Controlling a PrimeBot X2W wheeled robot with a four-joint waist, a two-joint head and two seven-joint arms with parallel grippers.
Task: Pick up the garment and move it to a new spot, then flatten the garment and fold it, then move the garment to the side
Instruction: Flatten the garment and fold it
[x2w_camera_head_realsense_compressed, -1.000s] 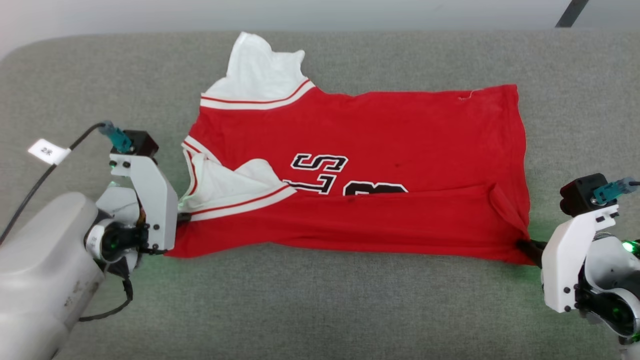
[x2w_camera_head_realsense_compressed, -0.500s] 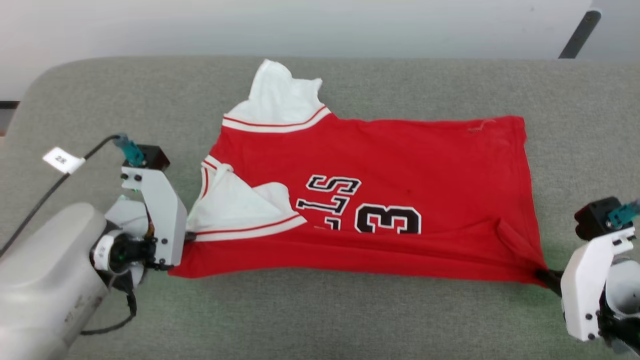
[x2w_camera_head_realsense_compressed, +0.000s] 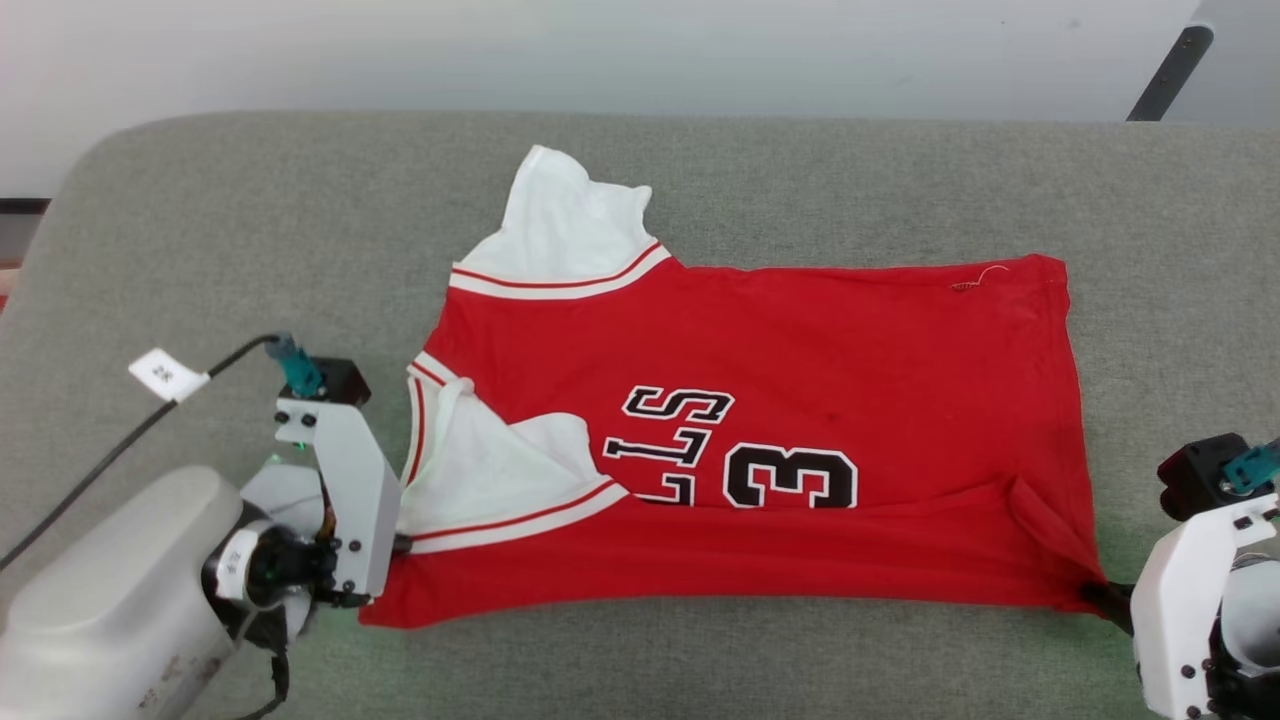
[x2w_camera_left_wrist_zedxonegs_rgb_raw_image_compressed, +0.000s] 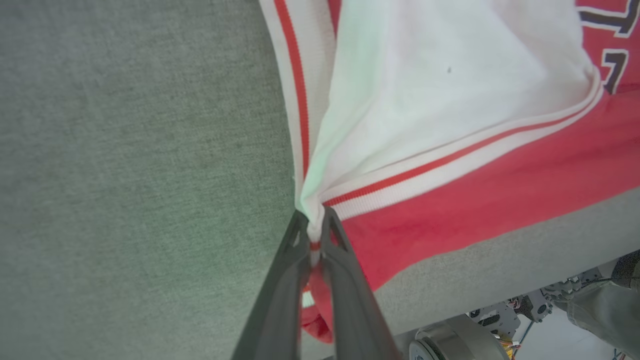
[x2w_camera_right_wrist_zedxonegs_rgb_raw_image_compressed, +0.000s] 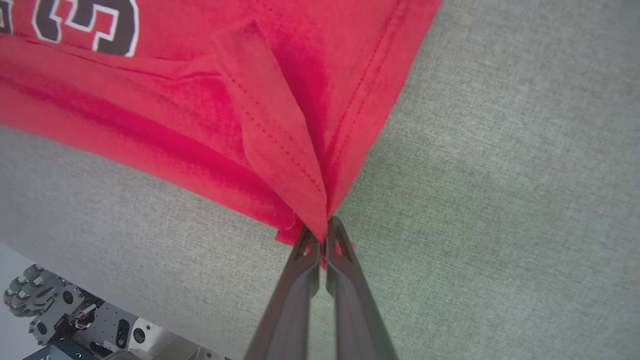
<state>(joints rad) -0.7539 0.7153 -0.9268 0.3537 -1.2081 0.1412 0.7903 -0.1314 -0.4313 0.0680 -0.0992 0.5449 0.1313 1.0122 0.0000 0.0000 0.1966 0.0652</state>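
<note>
at left, left gripper (x2w_camera_head_realsense_compressed: 398, 546) clenched on the striped sleeve trim of the garment (x2w_camera_head_realsense_compressed: 800, 340), fingertips mostly hidden behind its pale bracket (x2w_camera_head_realsense_compressed: 350, 480). spread flat across the grey padded surface (x2w_camera_head_realsense_compressed: 250, 220) in between, near edge folded over, lettering partly covered by white sleeve and fold. at right, right gripper (x2w_camera_head_realsense_compressed: 1098, 596) pinched shut on the red hem corner, arm cut off by the frame edge.

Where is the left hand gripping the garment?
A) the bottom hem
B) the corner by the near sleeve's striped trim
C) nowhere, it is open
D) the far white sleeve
B: the left wrist view shows the left hand shut on the garment where the near sleeve's striped trim bunches.
</note>
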